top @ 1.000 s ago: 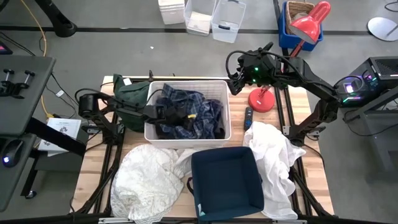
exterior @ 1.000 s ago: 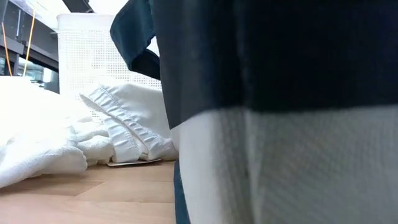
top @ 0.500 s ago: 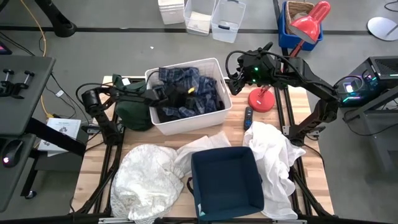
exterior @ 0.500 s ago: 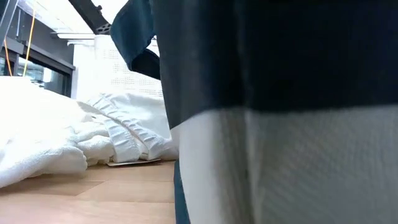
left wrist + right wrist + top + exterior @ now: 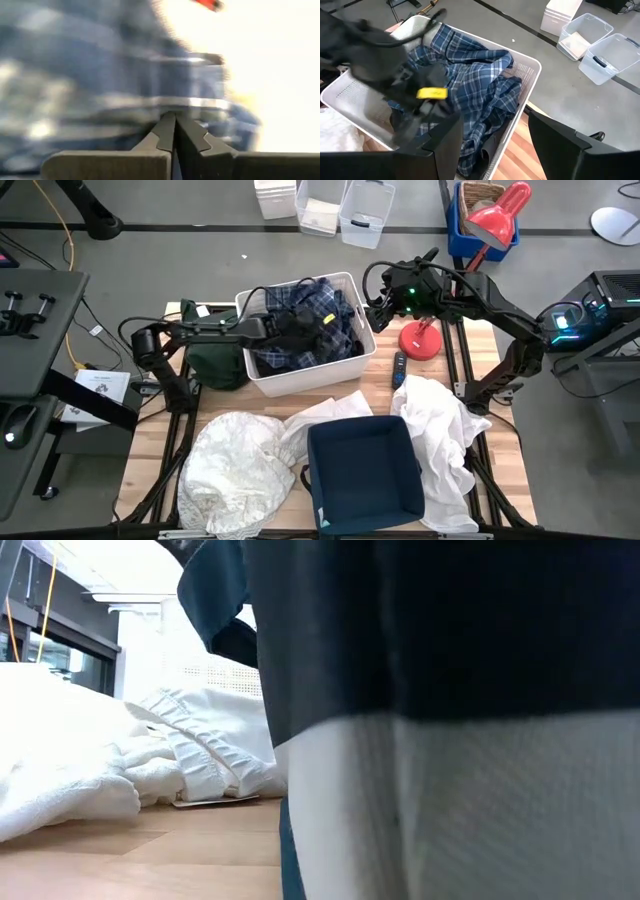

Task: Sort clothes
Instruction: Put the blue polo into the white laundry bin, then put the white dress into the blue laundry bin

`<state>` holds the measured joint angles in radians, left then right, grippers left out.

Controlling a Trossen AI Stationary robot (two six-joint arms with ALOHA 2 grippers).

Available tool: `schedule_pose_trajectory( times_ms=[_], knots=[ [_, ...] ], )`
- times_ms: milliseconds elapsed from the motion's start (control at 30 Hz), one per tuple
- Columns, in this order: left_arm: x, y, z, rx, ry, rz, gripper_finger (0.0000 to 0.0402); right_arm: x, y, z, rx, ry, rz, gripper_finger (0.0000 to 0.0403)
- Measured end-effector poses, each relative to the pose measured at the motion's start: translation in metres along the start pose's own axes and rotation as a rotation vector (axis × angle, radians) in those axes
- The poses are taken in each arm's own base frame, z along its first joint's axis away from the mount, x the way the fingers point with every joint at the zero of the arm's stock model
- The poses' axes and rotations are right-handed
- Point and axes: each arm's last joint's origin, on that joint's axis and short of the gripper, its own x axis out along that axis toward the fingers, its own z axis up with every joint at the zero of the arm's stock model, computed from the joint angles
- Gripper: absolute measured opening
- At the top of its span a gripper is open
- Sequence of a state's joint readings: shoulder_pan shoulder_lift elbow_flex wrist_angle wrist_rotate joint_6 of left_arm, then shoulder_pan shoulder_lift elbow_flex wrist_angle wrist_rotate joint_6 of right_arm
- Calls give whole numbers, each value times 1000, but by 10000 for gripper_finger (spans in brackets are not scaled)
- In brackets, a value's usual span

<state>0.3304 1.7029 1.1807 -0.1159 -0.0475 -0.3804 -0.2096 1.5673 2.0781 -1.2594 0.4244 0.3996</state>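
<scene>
A blue-and-white plaid shirt (image 5: 318, 318) is heaped in the white plastic bin (image 5: 300, 378), which stands askew at the table's far middle. My left gripper (image 5: 297, 332) reaches into the bin from the left and is shut in the shirt (image 5: 100, 90). My right gripper (image 5: 372, 312) hangs open and empty above the bin's far right corner (image 5: 535, 65). A dark green garment (image 5: 215, 362) lies left of the bin. White garments lie at the near left (image 5: 240, 470) and the right (image 5: 440, 430). My left gripper (image 5: 173, 136) is shut with its fingertips together, buried in the plaid shirt's heap (image 5: 445, 107) near the bin's middle. It comes slanting down from the table's left. The cloth hides which fold it has. The shirt bulges above the bin's rim.
The navy fabric bin (image 5: 365, 470) stands at the near middle and fills most of the low view (image 5: 450, 640). A red object (image 5: 420, 340) and a small dark object (image 5: 400, 368) lie right of the white bin. Storage boxes stand on the floor beyond the table.
My left gripper has gone toward the table's far edge and up, staying in the plaid shirt. The white bin has slid toward the far edge with it and turned askew. The shirt now heaps higher, above the rim.
</scene>
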Motion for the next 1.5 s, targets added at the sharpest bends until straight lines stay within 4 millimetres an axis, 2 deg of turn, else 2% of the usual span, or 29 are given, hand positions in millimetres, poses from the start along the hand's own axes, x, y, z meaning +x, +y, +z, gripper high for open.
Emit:
schedule_pose_trajectory(
  times_ms=[200,433,667,833,933,1033,1200,1367,1500],
  knots=[
    [-41,-46,7,132,-24,-79,0,0,0,0,-15,0,0,220],
    [-116,-85,-3,226,-42,-214,0,0,0,0,-46,0,0,220],
    [-197,-105,-11,176,-142,-327,9,0,0,0,-68,5,13,220],
    [-237,-112,-22,96,-130,-445,59,0,0,0,-78,6,15,220],
    [-248,-119,-34,90,-70,-479,103,0,1,0,-103,13,30,220],
    [-250,-126,-51,107,59,-461,149,0,1,-1,-121,20,48,220],
    [-243,-141,-89,154,319,-400,214,0,1,-4,-156,51,56,220],
    [-233,-151,-139,267,641,-236,246,-1,-2,-10,-202,117,39,220],
    [-229,-155,-177,276,783,-42,250,-2,-6,-17,-204,188,13,220]
  ],
)
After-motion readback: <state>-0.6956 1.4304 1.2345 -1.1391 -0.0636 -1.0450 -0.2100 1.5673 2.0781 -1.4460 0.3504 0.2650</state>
